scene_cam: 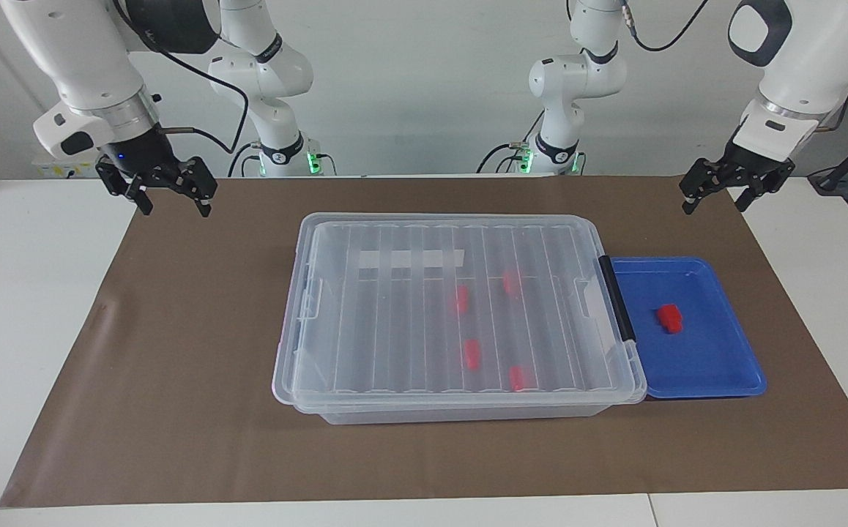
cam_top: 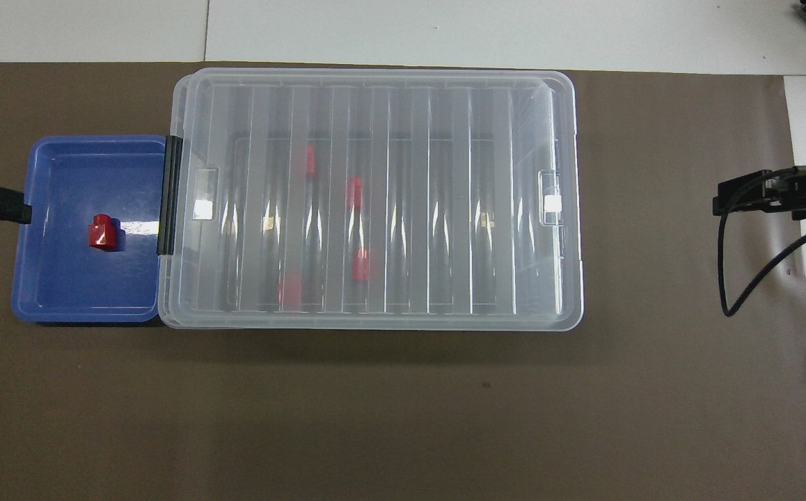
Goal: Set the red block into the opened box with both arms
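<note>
Facing view: the box (scene_cam: 453,315) is lidded, so a drop now would bounce the red block (scene_cam: 670,318) off the ribbed lid (scene_cam: 395,307); lifting that lid one-sidedly could tilt it. The block lies alone in the blue tray (scene_cam: 717,366) touching the box's 3 o'clock end. Four red blocks (scene_cam: 472,353) sit inside. Right hand (scene_cam: 169,192) at 10 o'clock and left hand (scene_cam: 717,194) at 2 o'clock hang spread, empty, above the surface (scene_cam: 175,410).
</note>
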Controlling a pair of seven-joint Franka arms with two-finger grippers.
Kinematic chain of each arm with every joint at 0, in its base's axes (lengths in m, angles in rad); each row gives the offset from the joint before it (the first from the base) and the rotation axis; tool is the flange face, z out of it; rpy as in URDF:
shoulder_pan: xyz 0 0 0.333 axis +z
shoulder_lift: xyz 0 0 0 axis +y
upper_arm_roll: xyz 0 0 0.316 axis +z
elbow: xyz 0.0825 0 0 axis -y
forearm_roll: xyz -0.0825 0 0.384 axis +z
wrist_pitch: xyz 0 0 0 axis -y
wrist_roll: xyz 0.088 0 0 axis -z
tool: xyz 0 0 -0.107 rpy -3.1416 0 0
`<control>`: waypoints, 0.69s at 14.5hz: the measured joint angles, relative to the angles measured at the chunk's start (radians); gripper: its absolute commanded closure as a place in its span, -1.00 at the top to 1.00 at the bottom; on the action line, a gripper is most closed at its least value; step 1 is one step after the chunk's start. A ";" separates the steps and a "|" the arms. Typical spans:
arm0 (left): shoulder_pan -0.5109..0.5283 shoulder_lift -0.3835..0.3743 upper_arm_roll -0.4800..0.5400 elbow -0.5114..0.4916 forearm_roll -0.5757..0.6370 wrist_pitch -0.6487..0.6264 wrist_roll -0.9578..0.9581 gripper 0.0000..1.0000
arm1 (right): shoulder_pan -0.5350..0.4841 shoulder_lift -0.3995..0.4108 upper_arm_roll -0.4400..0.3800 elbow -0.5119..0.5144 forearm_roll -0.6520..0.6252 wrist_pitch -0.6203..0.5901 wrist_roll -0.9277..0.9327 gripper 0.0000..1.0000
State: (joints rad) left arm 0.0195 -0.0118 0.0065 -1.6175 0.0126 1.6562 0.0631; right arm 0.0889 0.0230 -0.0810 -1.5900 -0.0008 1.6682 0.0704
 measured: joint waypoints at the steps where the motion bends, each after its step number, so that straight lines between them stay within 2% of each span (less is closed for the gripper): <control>1: 0.000 0.000 0.000 0.000 0.000 0.000 0.000 1.00 | 0.018 0.001 0.002 -0.033 0.001 0.056 0.004 1.00; 4: 0.000 0.000 0.000 0.000 0.000 0.000 0.000 1.00 | 0.097 0.028 0.008 -0.100 0.001 0.198 0.063 1.00; 7: 0.000 0.000 0.000 0.000 0.000 0.000 0.000 1.00 | 0.156 0.107 0.010 -0.117 0.015 0.323 0.104 1.00; 10: 0.000 0.000 0.000 0.000 0.000 0.000 0.000 1.00 | 0.173 0.190 0.010 -0.119 0.023 0.412 0.112 1.00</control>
State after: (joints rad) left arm 0.0195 -0.0118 0.0065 -1.6175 0.0126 1.6562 0.0631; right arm 0.2617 0.2126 -0.0710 -1.7087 0.0218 2.0804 0.1823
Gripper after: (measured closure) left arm 0.000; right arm 0.000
